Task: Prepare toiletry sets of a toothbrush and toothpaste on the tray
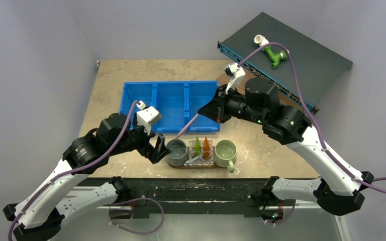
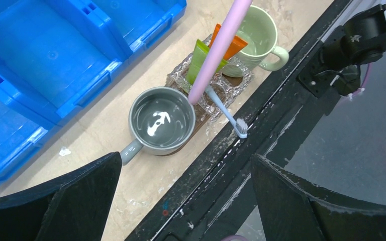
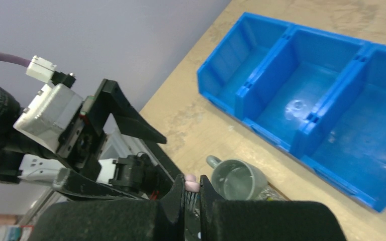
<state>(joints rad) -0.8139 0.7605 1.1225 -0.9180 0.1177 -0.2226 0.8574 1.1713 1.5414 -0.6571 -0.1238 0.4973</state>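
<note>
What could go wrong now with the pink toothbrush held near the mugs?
The right gripper pinches the pink toothbrush by one end, so its low tip could catch the gray mug's rim and slip or twist. The blue-white toothbrush beneath leans in the clear holder, head up; a knock might tip it out.

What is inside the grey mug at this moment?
Nothing lies inside the grey mug: only a bright reflection shows on its bottom. The pink toothbrush, held in the right gripper, ends at the rim and hides a little of it.
</note>
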